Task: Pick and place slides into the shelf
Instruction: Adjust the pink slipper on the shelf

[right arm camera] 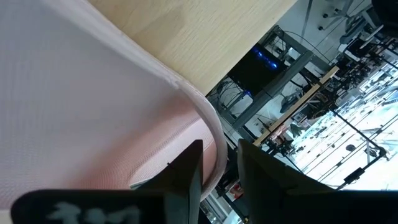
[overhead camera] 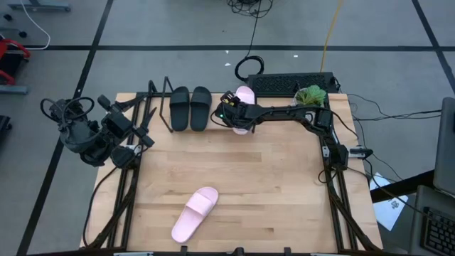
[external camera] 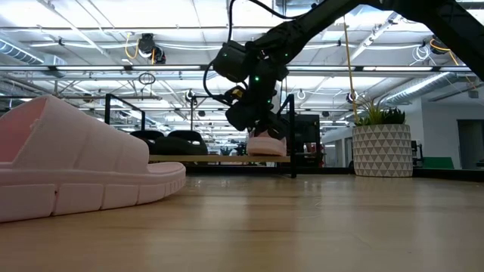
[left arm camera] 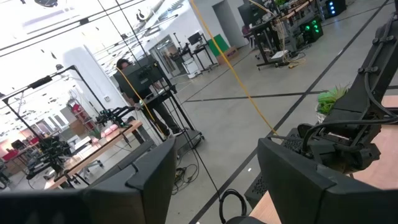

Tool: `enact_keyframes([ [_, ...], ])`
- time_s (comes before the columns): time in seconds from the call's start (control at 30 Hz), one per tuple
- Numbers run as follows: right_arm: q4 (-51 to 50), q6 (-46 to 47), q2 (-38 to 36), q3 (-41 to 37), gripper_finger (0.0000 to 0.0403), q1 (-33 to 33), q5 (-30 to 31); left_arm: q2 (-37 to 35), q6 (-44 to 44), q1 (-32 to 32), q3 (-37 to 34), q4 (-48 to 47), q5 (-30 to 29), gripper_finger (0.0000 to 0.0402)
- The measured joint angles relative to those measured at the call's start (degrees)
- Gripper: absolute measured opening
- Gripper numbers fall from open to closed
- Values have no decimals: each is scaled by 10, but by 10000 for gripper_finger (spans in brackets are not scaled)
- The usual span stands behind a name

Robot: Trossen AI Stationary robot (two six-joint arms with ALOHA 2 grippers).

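The desk (overhead camera: 270,178) is a light wooden board, and the right arm reaches across its far part from the right edge. At the far edge stands the shelf (overhead camera: 160,107), its black wire ends rising to the left of the right pincer (overhead camera: 237,114). Two black slides (overhead camera: 190,108) sit side by side on it, just left of that pincer and close to it.

The right pincer holds a pink slide (overhead camera: 245,96) at the shelf, next to the black pair on their right. In the low view this slide (external camera: 266,145) hangs directly under the pincer (external camera: 253,121), its sole at the level of the shelf board (external camera: 219,159); whether it touches the board I cannot tell. From the right wrist the two dark fingers (right arm camera: 186,171) stand close together, pinching the slide's pale rim (right arm camera: 214,146) between them.

The second pink slide (overhead camera: 194,213) lies flat on the desk, well apart from the right pincer, toward the near edge and somewhat to its left.

The left pincer (overhead camera: 142,135) waits at the left edge of the desk, near the shelf's left end. In its wrist view the fingers (left arm camera: 152,180) stand wide apart with nothing between them.
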Motion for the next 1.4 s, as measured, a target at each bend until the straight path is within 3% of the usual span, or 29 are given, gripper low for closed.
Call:
enact_keyframes([
  [1.4,0,-13,0,0,91,18,22,0,0,0,0,0,0,228],
])
